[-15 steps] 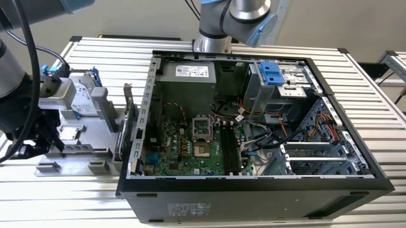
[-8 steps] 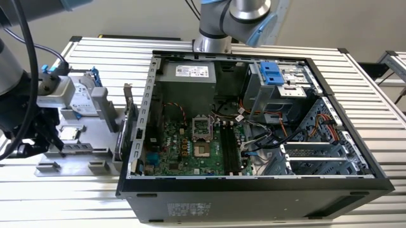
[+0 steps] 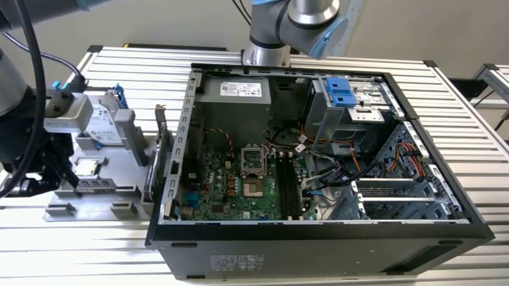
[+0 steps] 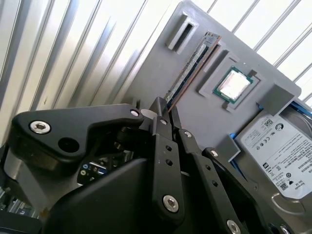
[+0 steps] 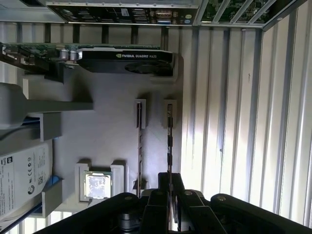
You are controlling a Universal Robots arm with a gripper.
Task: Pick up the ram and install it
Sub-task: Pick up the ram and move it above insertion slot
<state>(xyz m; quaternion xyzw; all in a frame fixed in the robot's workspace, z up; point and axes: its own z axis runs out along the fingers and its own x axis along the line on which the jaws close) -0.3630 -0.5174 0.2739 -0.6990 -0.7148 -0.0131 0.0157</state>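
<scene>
Hand point(image 5: 170, 183): narrowed to a tight pinch over one end of the ram stick point(image 5: 169, 141), one finger on each flat face; it looks to have hold of it.
Ram stick: on edge in the fingers, lifted clear of the outermost slot of the gray tray point(image 5: 112, 122), just beside the tray's edge and the bare slats of the counter point(image 5: 234, 122).
Doing it well: keep the grip square on the flat faces and carry it steadily; I judge that any knock would bend the thin board or turn it in the fingers.
Neighbours: a second stick point(image 5: 140, 146) runs parallel just beside, then the processor chip point(image 5: 98, 185) and the hard drive point(image 5: 19, 175); the graphics card point(image 5: 126, 58) lies across the tray's far end.
In the way: the second stick sits below the hand, so a low sideways swing could knock it. The open computer case point(image 3: 318, 244) lies at the exterior view's right of the tray, its wall between them and loose cables near the black memory slots point(image 3: 288, 185).
</scene>
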